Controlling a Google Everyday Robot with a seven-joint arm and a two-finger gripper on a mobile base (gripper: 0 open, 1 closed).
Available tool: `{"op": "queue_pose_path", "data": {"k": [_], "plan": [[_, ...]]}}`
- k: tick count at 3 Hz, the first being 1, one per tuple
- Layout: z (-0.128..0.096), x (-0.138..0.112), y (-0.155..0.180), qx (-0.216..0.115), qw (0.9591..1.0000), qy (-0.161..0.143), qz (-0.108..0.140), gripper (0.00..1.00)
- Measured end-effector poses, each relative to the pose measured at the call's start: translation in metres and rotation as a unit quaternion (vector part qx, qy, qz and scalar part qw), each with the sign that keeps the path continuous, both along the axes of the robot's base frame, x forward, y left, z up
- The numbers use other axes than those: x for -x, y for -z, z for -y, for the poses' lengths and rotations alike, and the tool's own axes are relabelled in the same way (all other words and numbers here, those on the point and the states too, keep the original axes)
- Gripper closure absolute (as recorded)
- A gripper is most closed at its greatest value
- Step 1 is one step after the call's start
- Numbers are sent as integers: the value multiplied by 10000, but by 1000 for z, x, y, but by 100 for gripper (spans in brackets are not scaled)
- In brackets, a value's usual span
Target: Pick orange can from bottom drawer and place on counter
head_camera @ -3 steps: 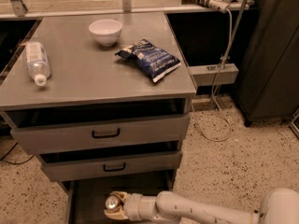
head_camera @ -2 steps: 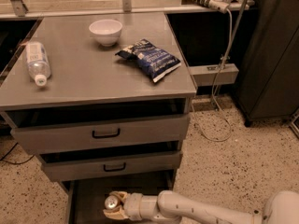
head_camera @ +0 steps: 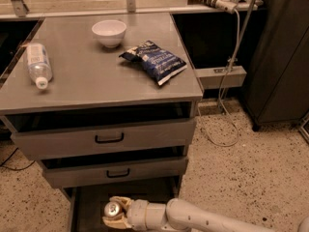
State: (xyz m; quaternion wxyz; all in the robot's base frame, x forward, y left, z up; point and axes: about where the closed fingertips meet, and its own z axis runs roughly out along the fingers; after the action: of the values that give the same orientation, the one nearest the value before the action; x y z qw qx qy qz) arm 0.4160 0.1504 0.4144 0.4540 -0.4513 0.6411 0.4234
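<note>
Reaching into the open bottom drawer (head_camera: 87,204) from the right, the gripper (head_camera: 115,211) pinches the orange can (head_camera: 112,209) between its two pale fingers (head_camera: 121,201). The can sits within the drawer, silver top upward. Above, the counter (head_camera: 91,88) bears a plastic bottle (head_camera: 37,63), white bowl (head_camera: 109,32) and blue snack bag (head_camera: 155,62).

White jointed arm (head_camera: 203,219), tan tool (head_camera: 114,210) in bottom drawer (head_camera: 87,206)

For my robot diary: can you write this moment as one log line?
gripper: down in bottom drawer | jaws: shut on orange can | counter: can not there yet
</note>
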Motion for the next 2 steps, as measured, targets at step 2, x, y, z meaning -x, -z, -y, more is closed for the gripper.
{"op": "queue_pose_path", "data": {"k": [2], "plan": [[-11, -2, -62, -20, 9997, -52, 227, 100]]}}
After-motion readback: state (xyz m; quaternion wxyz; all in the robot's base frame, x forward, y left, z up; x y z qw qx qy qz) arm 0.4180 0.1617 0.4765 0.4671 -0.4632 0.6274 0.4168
